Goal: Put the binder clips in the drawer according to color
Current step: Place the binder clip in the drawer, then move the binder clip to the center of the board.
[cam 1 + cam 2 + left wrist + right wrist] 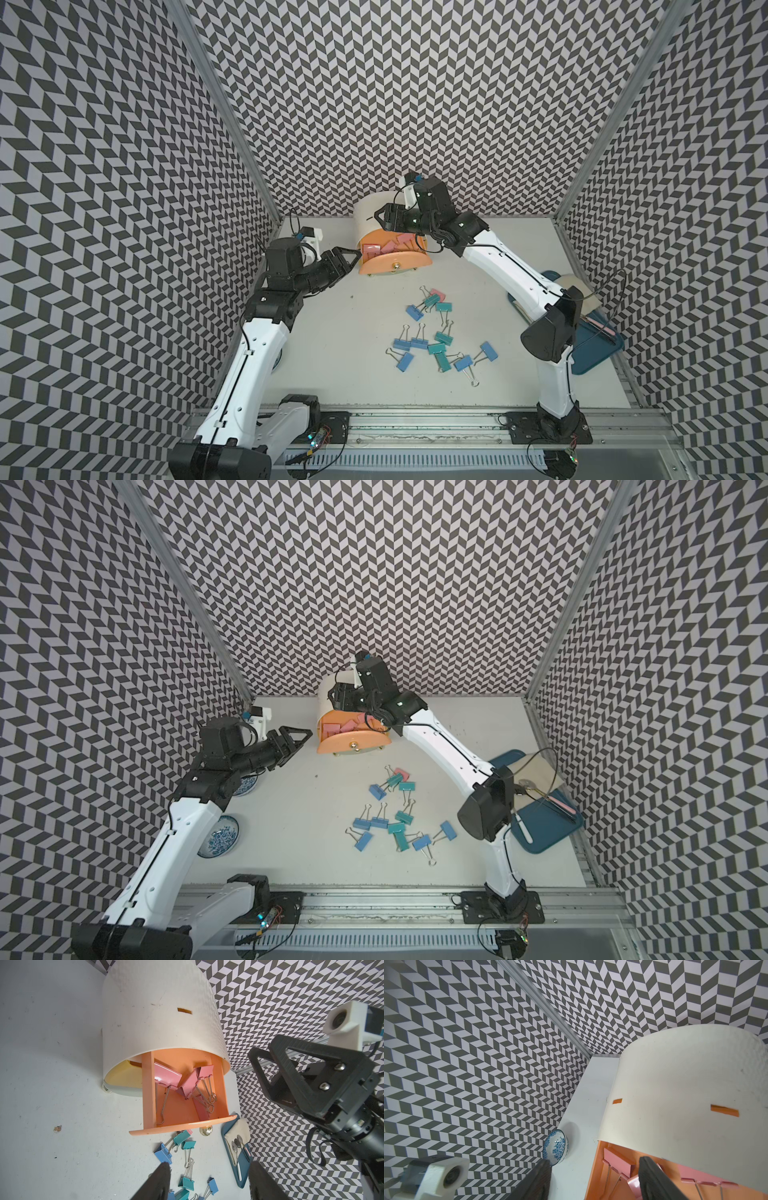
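Blue binder clips [419, 343] number six; left gripper [355, 257] and right gripper [377, 217] stand spread.

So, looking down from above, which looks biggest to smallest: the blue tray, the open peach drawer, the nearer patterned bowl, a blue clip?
1. blue tray, even with the right arm covering part of it
2. peach drawer, which is raised nearer the camera, so it looks larger
3. patterned bowl
4. blue clip

No legible text (or labels) anywhere
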Robot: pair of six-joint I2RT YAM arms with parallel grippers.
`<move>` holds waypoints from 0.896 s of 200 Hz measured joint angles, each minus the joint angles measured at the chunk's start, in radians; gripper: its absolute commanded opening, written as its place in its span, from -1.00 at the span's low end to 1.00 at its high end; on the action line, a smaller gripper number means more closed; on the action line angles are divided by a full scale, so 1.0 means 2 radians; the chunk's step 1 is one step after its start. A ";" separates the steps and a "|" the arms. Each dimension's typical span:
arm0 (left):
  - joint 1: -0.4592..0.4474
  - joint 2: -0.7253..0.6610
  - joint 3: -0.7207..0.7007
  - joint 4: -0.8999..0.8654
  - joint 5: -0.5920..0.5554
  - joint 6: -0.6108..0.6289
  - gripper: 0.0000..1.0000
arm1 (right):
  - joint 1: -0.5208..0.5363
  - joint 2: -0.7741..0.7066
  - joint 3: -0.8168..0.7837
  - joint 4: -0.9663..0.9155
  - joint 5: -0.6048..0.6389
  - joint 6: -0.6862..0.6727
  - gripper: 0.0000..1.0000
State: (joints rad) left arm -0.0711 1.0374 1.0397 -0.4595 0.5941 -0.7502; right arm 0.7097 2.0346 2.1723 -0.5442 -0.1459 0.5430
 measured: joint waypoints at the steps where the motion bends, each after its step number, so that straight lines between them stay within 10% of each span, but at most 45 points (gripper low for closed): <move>1: 0.000 0.000 0.000 0.000 0.000 0.000 0.28 | 0.000 0.000 0.000 0.000 0.000 0.000 0.39; 65: 0.003 0.000 0.000 -0.011 -0.006 0.008 0.28 | -0.042 -0.044 -0.033 0.004 -0.008 -0.003 0.31; 179: 0.004 -0.054 -0.090 -0.016 -0.024 0.004 0.27 | -0.169 -0.224 -0.325 0.088 -0.070 0.007 0.25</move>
State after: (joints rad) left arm -0.0628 0.9295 0.8597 -0.4911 0.5457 -0.7418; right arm 0.3710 1.5856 1.5223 -0.3691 -0.2855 0.5575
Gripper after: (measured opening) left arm 0.637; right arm 0.628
